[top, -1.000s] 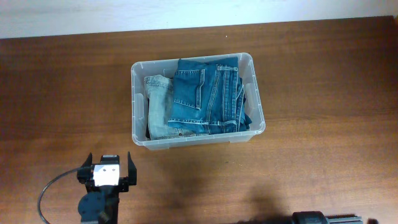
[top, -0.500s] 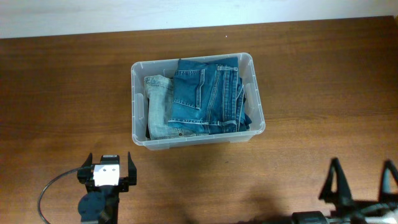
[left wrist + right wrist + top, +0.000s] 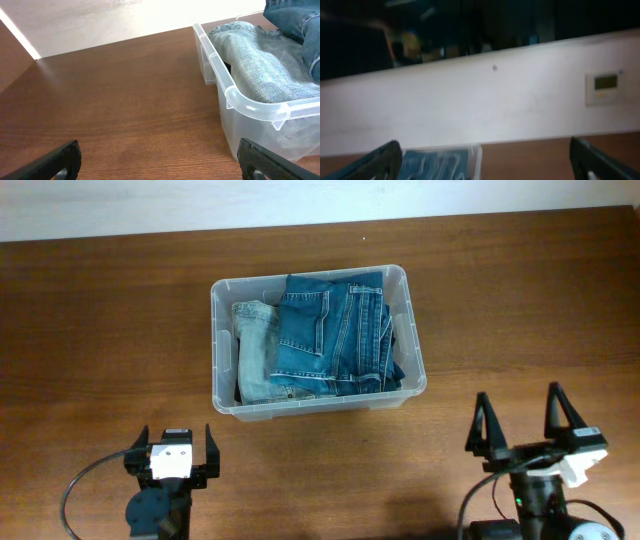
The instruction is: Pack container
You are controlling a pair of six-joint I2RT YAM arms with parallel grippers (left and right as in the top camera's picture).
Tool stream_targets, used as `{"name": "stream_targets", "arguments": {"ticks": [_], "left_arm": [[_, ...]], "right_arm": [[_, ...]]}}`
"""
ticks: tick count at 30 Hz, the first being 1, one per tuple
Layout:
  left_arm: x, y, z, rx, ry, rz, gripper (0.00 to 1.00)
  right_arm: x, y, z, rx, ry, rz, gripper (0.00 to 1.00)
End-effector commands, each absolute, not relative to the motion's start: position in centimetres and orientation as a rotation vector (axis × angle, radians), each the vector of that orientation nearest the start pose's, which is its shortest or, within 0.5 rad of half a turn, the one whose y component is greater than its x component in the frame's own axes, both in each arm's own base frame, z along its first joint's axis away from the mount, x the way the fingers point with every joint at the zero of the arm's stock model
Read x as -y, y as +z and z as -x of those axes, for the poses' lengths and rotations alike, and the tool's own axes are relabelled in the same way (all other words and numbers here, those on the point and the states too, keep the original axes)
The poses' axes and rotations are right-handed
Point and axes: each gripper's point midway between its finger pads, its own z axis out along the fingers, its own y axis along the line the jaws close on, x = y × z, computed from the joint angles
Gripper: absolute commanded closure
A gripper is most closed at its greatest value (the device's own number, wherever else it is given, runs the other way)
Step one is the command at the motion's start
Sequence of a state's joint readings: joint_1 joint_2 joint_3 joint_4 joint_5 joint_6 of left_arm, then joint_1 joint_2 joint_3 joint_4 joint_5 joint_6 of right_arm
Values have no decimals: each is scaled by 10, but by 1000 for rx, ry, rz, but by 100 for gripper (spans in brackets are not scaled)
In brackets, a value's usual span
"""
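Note:
The clear plastic container (image 3: 222, 305) stands at the middle of the table, holding folded blue jeans (image 3: 335, 330) and a paler denim piece (image 3: 258, 355) at its left. My left gripper (image 3: 172, 442) is open and empty near the front edge, left of the container. My right gripper (image 3: 518, 418) is open and empty at the front right, fingers pointing toward the far side. The left wrist view shows the container's near corner (image 3: 235, 97) with the pale denim (image 3: 265, 65). The right wrist view, blurred, shows the container (image 3: 476, 155) with blue jeans (image 3: 436, 164) low at left.
The brown wooden table (image 3: 100, 330) ends at a white wall (image 3: 150, 205) along the far side. A black cable (image 3: 75, 490) loops beside my left arm. The right wrist view shows a white wall with a small panel (image 3: 604, 87).
My right arm has come up into the overhead view from the bottom edge and moved leftward and farther in, its fingers open. My left gripper and the container have not moved.

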State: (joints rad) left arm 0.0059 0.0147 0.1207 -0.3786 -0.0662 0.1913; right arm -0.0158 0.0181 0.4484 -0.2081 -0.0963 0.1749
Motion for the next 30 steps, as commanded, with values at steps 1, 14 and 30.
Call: {"name": "stream_targets", "arguments": {"ticks": [1, 14, 30], "left_arm": [[-10, 136, -230, -1839, 197, -151, 1], [-10, 136, -230, -1839, 197, -152, 1], [-10, 136, -230, -1839, 197, -151, 1]], "right_arm": [[-21, 325, -197, -1322, 229, -13, 1], [-19, 312, -212, -1151, 213, 6, 2], [-15, 261, -231, -1217, 201, -21, 2]]}}
